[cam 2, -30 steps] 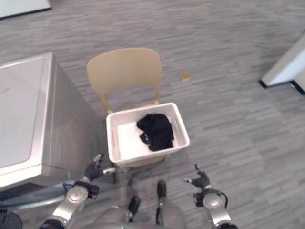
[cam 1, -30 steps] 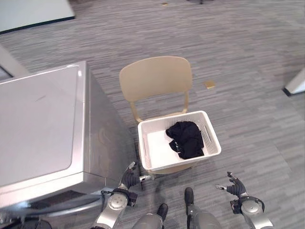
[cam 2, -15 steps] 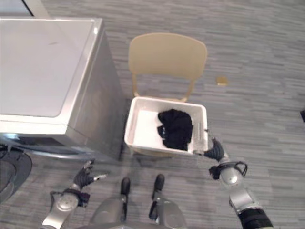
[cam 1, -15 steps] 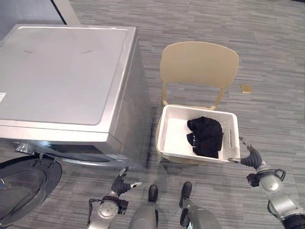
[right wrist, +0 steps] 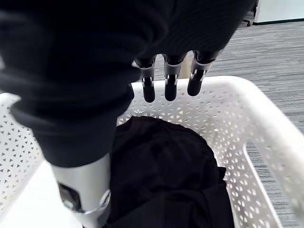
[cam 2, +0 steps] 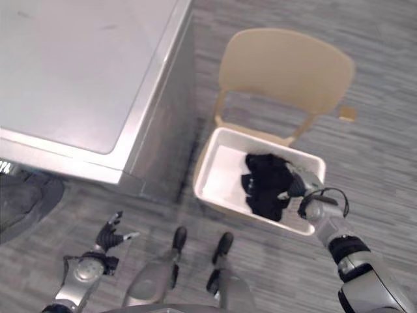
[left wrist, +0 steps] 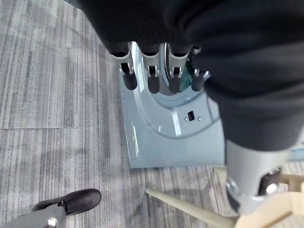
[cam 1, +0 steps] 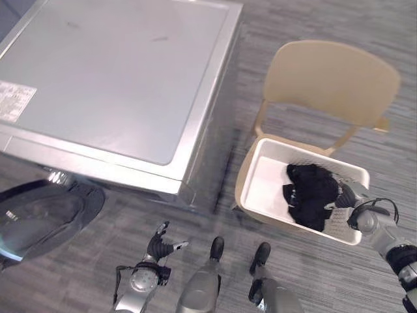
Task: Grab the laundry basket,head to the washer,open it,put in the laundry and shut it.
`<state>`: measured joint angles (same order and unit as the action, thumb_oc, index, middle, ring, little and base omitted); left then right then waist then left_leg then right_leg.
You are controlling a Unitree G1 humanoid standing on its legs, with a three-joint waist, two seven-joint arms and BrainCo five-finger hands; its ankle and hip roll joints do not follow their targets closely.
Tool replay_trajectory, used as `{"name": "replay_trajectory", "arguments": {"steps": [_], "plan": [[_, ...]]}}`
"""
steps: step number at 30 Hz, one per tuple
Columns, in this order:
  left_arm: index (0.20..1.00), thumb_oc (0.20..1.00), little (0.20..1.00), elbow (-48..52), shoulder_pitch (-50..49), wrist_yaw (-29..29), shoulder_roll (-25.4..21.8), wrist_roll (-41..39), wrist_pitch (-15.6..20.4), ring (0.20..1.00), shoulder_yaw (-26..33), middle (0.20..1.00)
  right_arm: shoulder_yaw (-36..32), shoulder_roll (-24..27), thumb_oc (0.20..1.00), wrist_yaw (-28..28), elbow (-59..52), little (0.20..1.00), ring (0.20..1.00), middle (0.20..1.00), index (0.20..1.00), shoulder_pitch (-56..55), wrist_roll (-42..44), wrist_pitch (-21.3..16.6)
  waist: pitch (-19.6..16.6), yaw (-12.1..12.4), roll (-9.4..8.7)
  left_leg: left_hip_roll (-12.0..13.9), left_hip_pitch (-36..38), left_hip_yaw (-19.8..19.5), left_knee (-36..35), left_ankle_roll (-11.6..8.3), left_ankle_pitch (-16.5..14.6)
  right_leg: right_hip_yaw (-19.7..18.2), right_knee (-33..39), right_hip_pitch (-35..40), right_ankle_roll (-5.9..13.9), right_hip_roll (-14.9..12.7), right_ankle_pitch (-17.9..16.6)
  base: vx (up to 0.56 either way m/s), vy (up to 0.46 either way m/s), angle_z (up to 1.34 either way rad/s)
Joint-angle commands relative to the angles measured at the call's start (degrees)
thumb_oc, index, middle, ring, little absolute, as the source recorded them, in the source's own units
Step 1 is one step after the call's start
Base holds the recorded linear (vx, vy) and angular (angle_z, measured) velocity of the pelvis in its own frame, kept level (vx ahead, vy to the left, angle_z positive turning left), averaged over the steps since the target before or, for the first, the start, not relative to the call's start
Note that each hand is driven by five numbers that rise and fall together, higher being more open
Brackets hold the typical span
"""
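Right hand (right wrist: 166, 78), fingers relaxed, hovers over black laundry (right wrist: 166, 175) in white basket (right wrist: 266, 137).

**Hidden and cut-off parts**

The washer (cam 1: 124, 78) is cut off by the upper and left edges of the eye views, and its open door (cam 1: 39, 218) is cropped at the left edge. The chair (cam 2: 287, 72) seat is covered by the basket (cam 2: 218, 189), and its legs are mostly hidden. Part of the basket floor is concealed under the laundry (right wrist: 161, 180). The right hand (cam 2: 300, 189) partly masks the basket rim.
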<state>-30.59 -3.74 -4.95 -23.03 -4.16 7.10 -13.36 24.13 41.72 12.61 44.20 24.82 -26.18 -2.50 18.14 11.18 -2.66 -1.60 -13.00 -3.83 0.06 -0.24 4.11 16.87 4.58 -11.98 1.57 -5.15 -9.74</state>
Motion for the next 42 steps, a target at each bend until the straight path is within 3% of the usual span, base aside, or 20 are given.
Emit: {"name": "replay_trajectory", "arguments": {"steps": [1, 9, 10, 11, 16, 27, 28, 33, 38, 42], "plan": [[1.000, 1.000, 1.000, 0.1, 2.2, -3.1, -1.4, -3.1, 2.8, 1.000, -1.7, 1.000, 5.2, 0.9, 1.000, 4.3, 6.3, 1.000, 1.000, 1.000, 1.000, 6.5, -0.9, 2.0, 2.2, 0.5, 1.08, -1.1, -4.5, -1.5, -0.4, -1.47, 0.2, -1.5, -7.0, -1.4, 5.31, -1.6, 9.6, -0.11, -0.002, 0.08], [1.000, 1.000, 1.000, 0.8, 6.8, -5.7, 0.6, -5.8, 3.3, 1.000, -5.0, 1.000, 6.7, -7.1, 1.000, 6.9, 21.3, 1.000, 1.000, 1.000, 1.000, 13.4, 1.7, 5.4, 5.0, 2.0, 3.96, -1.8, -7.8, -3.0, -1.4, -2.21, 2.6, -1.1, -7.1, -5.1, 5.23, -1.4, 8.9, -0.05, -0.008, 0.10], [1.000, 1.000, 1.000, 1.1, 7.0, -5.7, 0.6, -6.0, 3.3, 1.000, -5.0, 1.000, 6.3, -7.3, 0.827, 7.1, 22.1, 0.827, 0.827, 0.827, 0.827, 13.9, 2.5, 5.6, 5.2, 2.0, 4.18, -1.9, -7.8, -3.1, -1.7, -2.29, 2.8, -0.9, -7.1, -5.2, 5.23, -1.3, 8.8, -0.04, -0.005, -0.02], [1.000, 1.000, 1.000, 1.5, 7.2, -5.7, 0.7, -6.2, 3.3, 1.000, -5.2, 1.000, 5.5, -8.0, 0.200, 7.3, 22.9, 0.200, 0.200, 0.200, 0.200, 14.2, 3.8, 5.6, 5.2, 2.1, 4.52, -1.9, -7.8, -3.2, -2.0, -2.39, 3.0, -0.8, -7.0, -5.2, 5.25, -1.3, 8.8, -0.05, -0.001, -0.01], [1.000, 1.000, 1.000, 1.7, 8.0, -5.8, 1.8, -6.6, 2.9, 1.000, -5.8, 1.000, -3.1, -12.2, 0.200, 8.1, 16.4, 0.200, 0.200, 0.200, 0.200, 11.7, 21.8, 2.3, 5.0, 1.1, 4.67, -1.9, -6.2, -3.0, -3.7, -2.53, 3.2, -1.2, -6.2, -4.6, 5.55, -1.1, 8.4, -0.04, 0.002, 0.04], [1.000, 1.000, 1.000, 2.5, 7.0, -4.3, 1.6, -6.4, 1.7, 1.000, -3.8, 1.000, -11.3, -15.7, 0.200, 7.5, 2.1, 0.200, 0.200, 0.200, 0.200, 6.7, 36.3, -2.5, 3.3, -0.2, 2.84, -1.2, -2.9, -1.6, -3.8, -2.31, 2.0, -2.2, -4.7, -1.6, 5.68, -1.0, 7.9, -0.02, 0.000, -0.10], [1.000, 1.000, 1.000, 2.8, 6.4, -3.6, 1.5, -6.0, 1.3, 1.000, -2.6, 1.000, -13.1, -16.8, 0.200, 6.2, -5.0, 0.200, 0.200, 0.200, 0.200, 3.2, 39.1, -4.3, 2.1, -0.9, 2.24, -1.0, -1.2, -1.2, -4.1, -2.11, 1.4, -2.2, -4.3, 0.0, 5.85, -0.9, 7.9, 0.04, 0.002, -0.10], [1.000, 1.000, 1.000, 3.9, 3.2, -1.7, 0.9, -5.0, 0.3, 1.000, 0.3, 1.000, -16.5, -18.2, 0.200, 1.8, -19.9, 0.200, 0.200, 0.200, 0.200, -5.3, 42.5, -7.1, -1.1, -2.4, 0.68, -0.8, 2.7, -0.2, -4.0, -1.36, -0.4, -3.1, -3.6, 3.5, 6.11, -1.0, 8.0, 0.08, 0.027, -0.08], [1.000, 1.000, 1.000, 5.8, -1.7, -0.1, 0.5, -4.5, -0.8, 1.000, 3.4, 1.000, -17.8, -20.3, 0.200, -3.9, -31.8, 0.200, 0.200, 0.200, 0.200, -12.6, 46.4, -7.7, -4.3, -3.5, -0.89, -0.6, 7.5, 2.0, -3.2, 0.05, -3.2, -5.2, -4.1, 6.6, 6.59, -0.8, 8.4, 0.05, 0.076, -0.26], [1.000, 1.000, 1.000, 6.6, -3.5, 0.7, 0.6, -3.5, -1.3, 1.000, 4.4, 1.000, -16.8, -22.1, 0.200, -8.0, -38.8, 0.200, 0.200, 0.200, 0.200, -15.5, 48.1, -7.7, -5.3, -4.3, -0.74, -0.2, 10.6, 3.7, -3.9, 0.98, -3.3, -6.9, -8.6, 6.4, 7.53, -1.0, 8.6, -0.06, 0.064, -0.50]]}}
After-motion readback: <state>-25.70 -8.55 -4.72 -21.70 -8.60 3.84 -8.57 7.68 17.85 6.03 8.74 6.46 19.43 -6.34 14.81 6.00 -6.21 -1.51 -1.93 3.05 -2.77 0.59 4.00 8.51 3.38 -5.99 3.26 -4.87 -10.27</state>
